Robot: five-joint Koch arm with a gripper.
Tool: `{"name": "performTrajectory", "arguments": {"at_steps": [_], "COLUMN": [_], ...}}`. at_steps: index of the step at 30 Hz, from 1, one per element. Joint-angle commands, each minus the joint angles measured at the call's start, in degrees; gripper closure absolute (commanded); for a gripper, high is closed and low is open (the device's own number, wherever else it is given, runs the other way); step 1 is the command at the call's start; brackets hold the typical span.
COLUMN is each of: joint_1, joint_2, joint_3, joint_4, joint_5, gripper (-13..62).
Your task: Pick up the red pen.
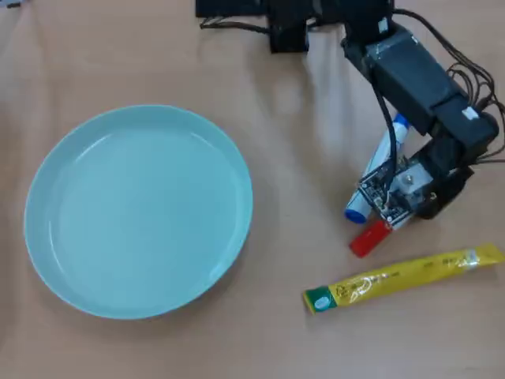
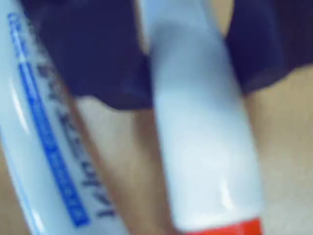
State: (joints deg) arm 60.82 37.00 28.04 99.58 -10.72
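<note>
The red pen lies at the right in the overhead view; only its red cap [image 1: 369,238] pokes out from under the arm. In the wrist view its white barrel [image 2: 200,147] runs down the middle, with the red cap's edge at the bottom. My gripper [image 1: 392,207] is down over it. The two dark fingers [image 2: 98,58] press against either side of the barrel, so the gripper [image 2: 193,93] is shut on the pen, low at the table. The white marker with the blue cap [image 1: 357,212] lies right beside it, on the left in the wrist view [image 2: 39,137].
A large pale blue plate [image 1: 47,237] fills the left of the table. A flat yellow sachet with a green end [image 1: 402,278] lies just below the pens. The arm's base and cables [image 1: 292,24] are at the top edge.
</note>
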Motion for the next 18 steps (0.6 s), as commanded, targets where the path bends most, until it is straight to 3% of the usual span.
{"name": "performTrajectory", "arguments": {"at_steps": [1,18], "joint_1": [-1.1,-2.0], "joint_2": [4.4,31.2], "joint_3": [-2.6,-2.6], "joint_4": [1.7,2.3], "joint_5": [-0.4,-0.3], "gripper": [56.1,56.0]}}
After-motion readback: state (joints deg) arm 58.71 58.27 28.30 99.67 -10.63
